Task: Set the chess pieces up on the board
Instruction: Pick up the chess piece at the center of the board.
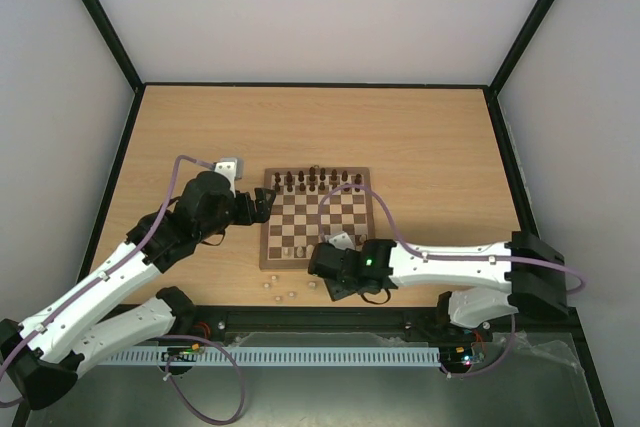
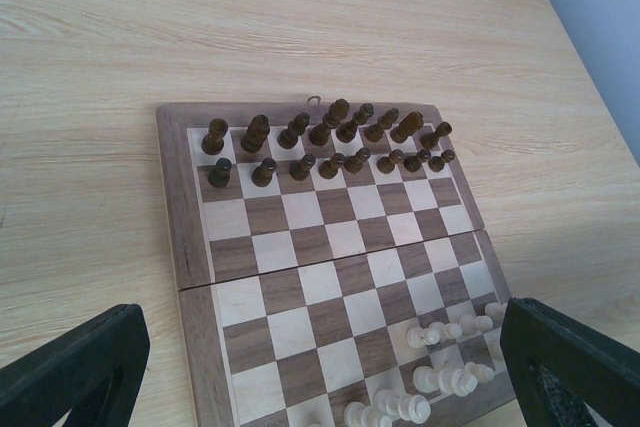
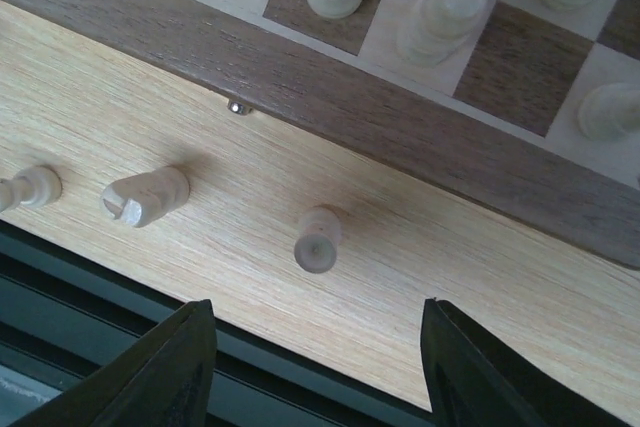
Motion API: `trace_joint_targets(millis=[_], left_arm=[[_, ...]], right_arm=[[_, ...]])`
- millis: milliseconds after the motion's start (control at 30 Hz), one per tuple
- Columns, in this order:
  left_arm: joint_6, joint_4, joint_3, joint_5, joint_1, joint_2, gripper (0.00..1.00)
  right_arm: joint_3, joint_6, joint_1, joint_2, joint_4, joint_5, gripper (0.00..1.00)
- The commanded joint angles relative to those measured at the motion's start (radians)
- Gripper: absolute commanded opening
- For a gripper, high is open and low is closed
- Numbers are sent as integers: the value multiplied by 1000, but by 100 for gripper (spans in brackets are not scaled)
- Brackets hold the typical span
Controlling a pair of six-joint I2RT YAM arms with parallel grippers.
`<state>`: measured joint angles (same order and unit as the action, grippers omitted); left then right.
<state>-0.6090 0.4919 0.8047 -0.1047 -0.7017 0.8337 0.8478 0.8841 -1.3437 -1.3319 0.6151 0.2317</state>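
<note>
The board [image 1: 266,237] lies mid-table. Dark chess pieces [image 2: 330,142] stand in two rows along its far side. Pale pieces [image 2: 440,357] cluster near its near-right corner, all standing upright. Several pale pieces [image 1: 277,297] lie loose on the table in front of the board. My left gripper [image 2: 322,332] hovers open over the board's left half, holding nothing. My right gripper [image 3: 315,319] hangs open just off the board's near border [image 3: 400,117]. A small pale piece [image 3: 318,239] sits on the table just ahead of the gap between its fingers [image 3: 175,367], untouched.
Two more pale pieces [image 3: 145,197] [image 3: 28,188] lie on the table left of that one. A small metal latch [image 3: 238,106] sticks out of the board's border. The black frame rail [image 3: 100,287] at the table's near edge runs just under the right fingers.
</note>
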Motion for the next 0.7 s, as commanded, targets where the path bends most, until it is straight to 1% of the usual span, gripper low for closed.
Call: trace_joint_targets(millis=[0,67,267,433,667], left_arm=[[12,17,-12,4,5,-9,99],[10,20,-12,2,5,-13,99],[6,22,-16,-1,5,-22,99],[5,20,-18,-3,5,-23,99],[6,19,-18,-6,5,-19,99]], right_arm=[[37,19,-10,-54,4,30,54],[47,23,-9,-80,7,39,48],[46,12,16,-127,-14,29,38],[25,-6,47,-136,-41,4,34],[-4,-25,68,-147,-72,-27,33]])
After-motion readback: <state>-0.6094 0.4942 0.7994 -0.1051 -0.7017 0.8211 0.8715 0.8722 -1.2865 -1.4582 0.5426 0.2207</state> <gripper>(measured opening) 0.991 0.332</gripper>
